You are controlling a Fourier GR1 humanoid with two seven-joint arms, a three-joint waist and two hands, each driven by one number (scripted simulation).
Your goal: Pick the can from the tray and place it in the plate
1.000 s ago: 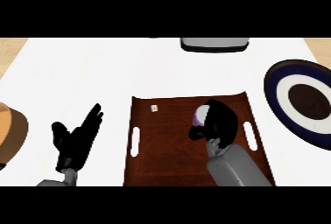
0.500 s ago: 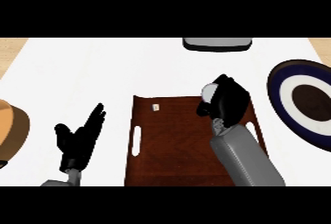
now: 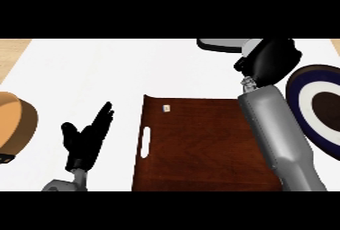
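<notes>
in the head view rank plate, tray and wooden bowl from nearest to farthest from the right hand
1. Plate: just right of and below the right hand, at the right edge.
2. Tray: lower left of the hand, at centre.
3. Wooden bowl: at the far left edge, beyond the resting left hand.

- We see our right hand [image 3: 272, 58] curled round the can [image 3: 249, 48], past the tray's [image 3: 199, 148] far right corner, beside the plate [image 3: 319, 110].
- Our left hand [image 3: 86, 137] rests open, left of the tray.
</notes>
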